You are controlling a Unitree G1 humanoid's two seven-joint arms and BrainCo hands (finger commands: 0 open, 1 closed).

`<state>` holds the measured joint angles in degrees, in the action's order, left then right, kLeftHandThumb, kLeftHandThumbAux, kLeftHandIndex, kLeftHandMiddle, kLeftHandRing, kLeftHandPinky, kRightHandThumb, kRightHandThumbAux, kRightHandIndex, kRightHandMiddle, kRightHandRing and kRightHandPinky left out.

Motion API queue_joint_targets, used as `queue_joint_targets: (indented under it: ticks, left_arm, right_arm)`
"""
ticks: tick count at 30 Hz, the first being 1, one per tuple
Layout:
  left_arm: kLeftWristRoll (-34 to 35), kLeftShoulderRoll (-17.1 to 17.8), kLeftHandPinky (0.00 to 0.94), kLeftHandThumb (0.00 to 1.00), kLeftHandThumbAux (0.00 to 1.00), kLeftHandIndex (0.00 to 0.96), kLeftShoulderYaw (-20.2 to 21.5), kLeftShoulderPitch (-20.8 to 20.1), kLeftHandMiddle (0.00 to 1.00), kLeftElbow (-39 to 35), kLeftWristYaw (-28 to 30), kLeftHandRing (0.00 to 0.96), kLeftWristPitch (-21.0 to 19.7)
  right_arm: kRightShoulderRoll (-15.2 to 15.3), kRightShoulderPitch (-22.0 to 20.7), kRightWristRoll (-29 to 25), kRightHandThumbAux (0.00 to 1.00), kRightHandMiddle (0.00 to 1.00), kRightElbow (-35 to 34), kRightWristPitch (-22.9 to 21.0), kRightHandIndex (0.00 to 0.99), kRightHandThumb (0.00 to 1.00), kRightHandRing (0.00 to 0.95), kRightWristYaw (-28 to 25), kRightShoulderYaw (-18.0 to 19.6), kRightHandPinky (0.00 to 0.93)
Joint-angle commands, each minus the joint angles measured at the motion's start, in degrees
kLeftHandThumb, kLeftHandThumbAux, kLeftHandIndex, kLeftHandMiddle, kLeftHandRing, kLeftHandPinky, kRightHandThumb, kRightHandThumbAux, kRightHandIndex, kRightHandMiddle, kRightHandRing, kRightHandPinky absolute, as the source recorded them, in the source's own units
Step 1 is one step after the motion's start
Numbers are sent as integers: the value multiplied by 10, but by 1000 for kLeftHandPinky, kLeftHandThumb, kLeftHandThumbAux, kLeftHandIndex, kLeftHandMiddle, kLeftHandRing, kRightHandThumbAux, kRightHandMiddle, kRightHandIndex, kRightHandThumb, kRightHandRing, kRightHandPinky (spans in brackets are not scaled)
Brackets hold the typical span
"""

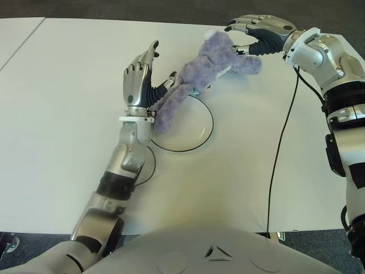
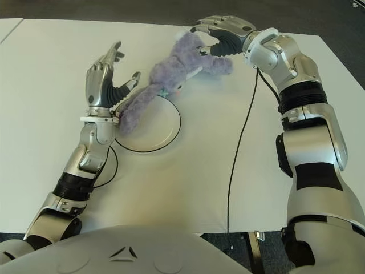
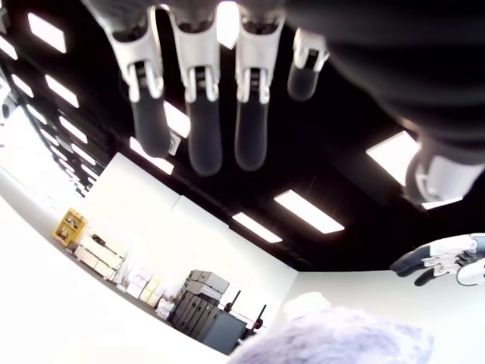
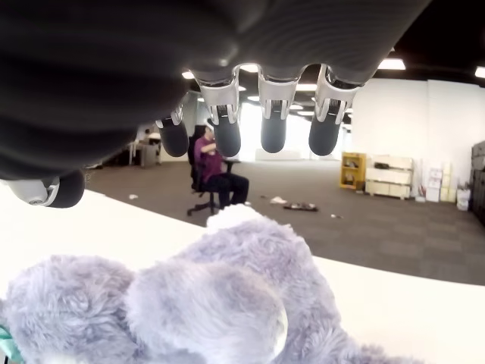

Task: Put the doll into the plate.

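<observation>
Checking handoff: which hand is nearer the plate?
Left. The left hand shows open at the plate's left rim, beside the doll's legs. The right hand hovers open over the doll's head, beyond the plate.

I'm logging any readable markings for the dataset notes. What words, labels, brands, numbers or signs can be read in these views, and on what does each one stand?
There is no readable text in any view.
Robot's chest: a small triangular emblem, no letters.
Doll, plate, table: no labels visible.
Left robot hand and right robot hand: no markings legible.
Yellow boxes and stacked boxes in the background room: any print is too small to read.
</observation>
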<state>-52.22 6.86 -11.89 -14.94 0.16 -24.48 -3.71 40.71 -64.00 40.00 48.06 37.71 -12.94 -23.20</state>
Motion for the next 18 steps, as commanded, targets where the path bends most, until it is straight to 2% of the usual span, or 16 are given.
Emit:
queue_joint_targets:
  ticks: [1, 5, 11, 18]
  left_arm:
    - [-31, -2, 105, 372, 317, 32, -23, -14, 61, -1, 34, 70, -50]
    - [-63, -7, 30, 353, 270, 8, -48, -50, 15, 12, 80, 18, -108]
    - [-105, -16, 3, 318, 165, 0, -84, -127, 1, 55, 162, 1, -188]
    - [-122, -10, 0, 309, 88, 0, -115, -167, 0, 73, 213, 0, -228]
  right_arm:
    - [7, 13, -9, 169, 0, -10, -11, 0, 531, 0, -11, 8, 0]
    - [15, 25, -6, 170, 0, -16, -9, 0, 523, 0, -2, 12, 0]
    - [15, 46, -8, 180, 0, -10, -8, 0, 514, 0, 16, 18, 0]
    - [20, 60, 5, 197, 0, -19, -16, 0, 500, 0, 36, 18, 0]
